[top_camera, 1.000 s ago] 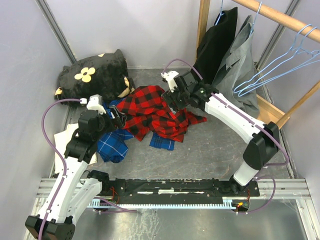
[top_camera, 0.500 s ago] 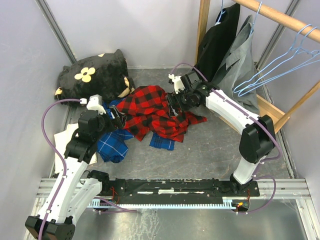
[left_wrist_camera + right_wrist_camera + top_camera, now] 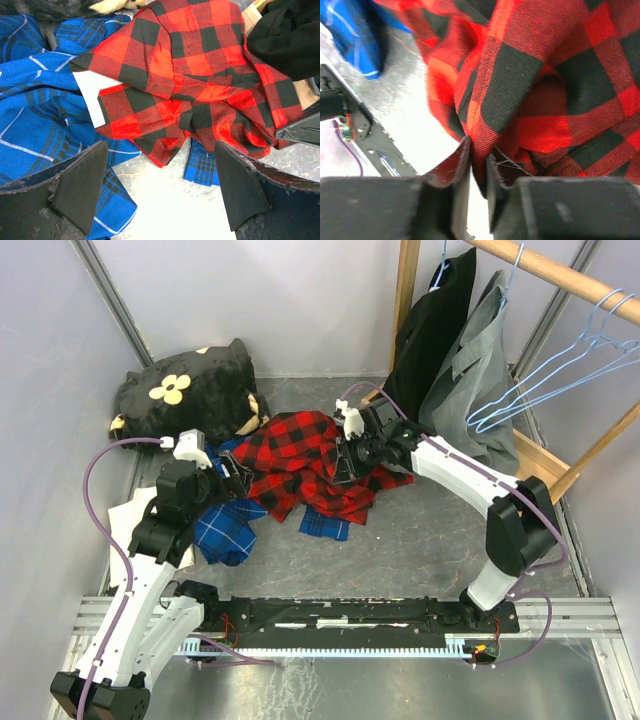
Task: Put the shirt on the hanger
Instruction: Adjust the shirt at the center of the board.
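From above, the right gripper has dropped onto the right edge of the shirt within the last 1 s. The left gripper hasn't moved. The hanger hangs on the rail, well apart.

Left wrist: left gripper wide and empty. The shirt overlaps the blue plaid shirt, which may drag along.

Right wrist: right gripper pinched narrow on 1 fold of the shirt, so the pickup looks secured.

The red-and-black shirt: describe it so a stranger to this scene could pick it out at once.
On the grey table, look beside the black flowered cushion. The shirt is the crumpled one in bold red-and-black checks, lying over a blue plaid shirt with thin white lines.
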Motion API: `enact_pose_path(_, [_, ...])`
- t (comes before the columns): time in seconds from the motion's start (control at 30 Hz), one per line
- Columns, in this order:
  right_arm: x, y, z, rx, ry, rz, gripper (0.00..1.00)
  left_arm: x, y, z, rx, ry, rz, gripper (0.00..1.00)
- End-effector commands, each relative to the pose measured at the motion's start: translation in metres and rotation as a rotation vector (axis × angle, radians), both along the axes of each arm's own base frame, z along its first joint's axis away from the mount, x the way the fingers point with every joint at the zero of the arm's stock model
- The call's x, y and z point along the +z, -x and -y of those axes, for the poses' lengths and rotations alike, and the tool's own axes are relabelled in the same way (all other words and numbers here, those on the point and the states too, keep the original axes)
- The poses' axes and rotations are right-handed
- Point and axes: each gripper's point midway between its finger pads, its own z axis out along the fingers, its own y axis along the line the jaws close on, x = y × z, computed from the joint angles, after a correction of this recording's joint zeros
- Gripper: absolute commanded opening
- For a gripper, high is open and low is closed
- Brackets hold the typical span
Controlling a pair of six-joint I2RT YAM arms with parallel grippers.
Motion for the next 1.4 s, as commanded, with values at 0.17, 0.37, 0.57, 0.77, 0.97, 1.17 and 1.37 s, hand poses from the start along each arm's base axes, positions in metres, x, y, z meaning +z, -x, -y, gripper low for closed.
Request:
enact_pose_path(0.17, [0.167,0.027,-0.060,0.078,-0.431,0.313,0.00,0.008,-0.001,0.002,-0.019,-0.001,0.035,0.93])
enact_pose_path(0.37, [0.264,0.041,-0.042,0.024,-0.556,0.582,0.00,0.011,0.000,0.004,-0.036,0.003,0.048,0.93])
enact_pose_path(0.57, [0.356,0.066,-0.004,-0.030,-0.641,0.854,0.00,0.011,0.001,0.005,-0.041,0.004,0.050,0.93])
enact_pose_path(0.77, [0.444,0.085,0.046,-0.127,-0.687,1.103,0.00,0.012,0.001,0.005,-0.045,0.003,0.053,0.93])
enact_pose_path(0.97, [0.497,0.094,0.070,-0.178,-0.697,1.229,0.00,0.012,0.001,0.006,-0.048,0.004,0.053,0.93])
enact_pose_path(1.17, [0.513,0.086,0.067,-0.188,-0.687,1.253,0.00,0.013,0.002,0.004,-0.037,-0.001,0.057,0.93])
enact_pose_path(1.37, [0.488,0.053,0.034,-0.184,-0.632,1.168,0.00,0.014,0.002,-0.007,0.018,-0.023,0.061,0.93])
